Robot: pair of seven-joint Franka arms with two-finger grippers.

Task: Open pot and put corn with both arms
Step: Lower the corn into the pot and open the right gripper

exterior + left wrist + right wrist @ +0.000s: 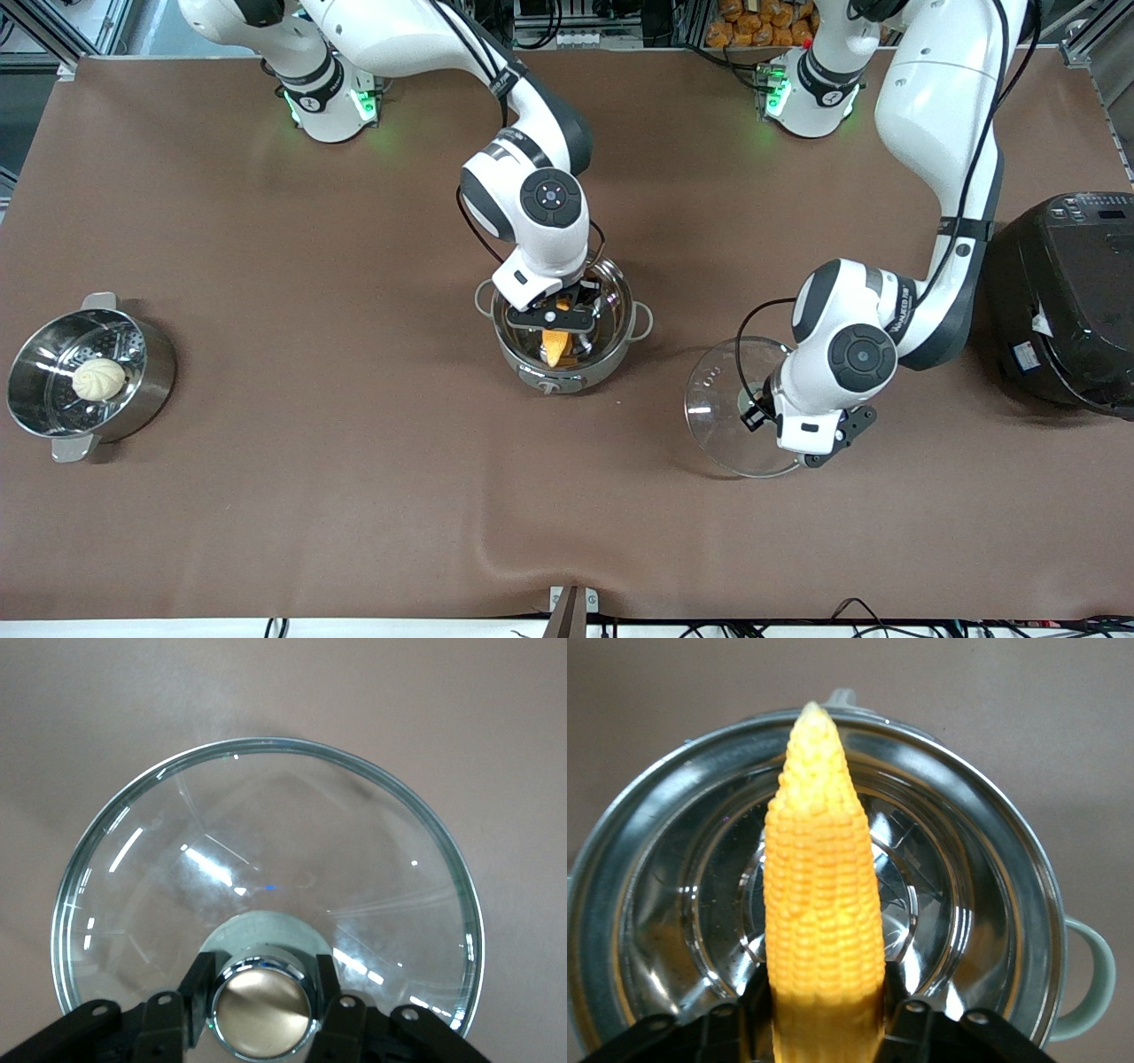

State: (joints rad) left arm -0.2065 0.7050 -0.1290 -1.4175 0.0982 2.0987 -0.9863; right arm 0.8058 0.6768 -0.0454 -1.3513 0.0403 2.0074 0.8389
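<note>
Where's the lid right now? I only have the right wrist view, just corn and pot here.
Observer: The glass lid is off the pot, toward the left arm's end of the table, with the left gripper shut on its metal knob.
Operator: Is the lid on the table or in the air?
Observer: In the air; the left gripper is holding it above the table.
Operator: What's around it?
Observer: A large black cooker stands nearer the left arm's end of the table.
Operator: Is the corn over the opening?
Observer: Yes, the front view shows the right gripper holding the corn above the pot's mouth.
</note>
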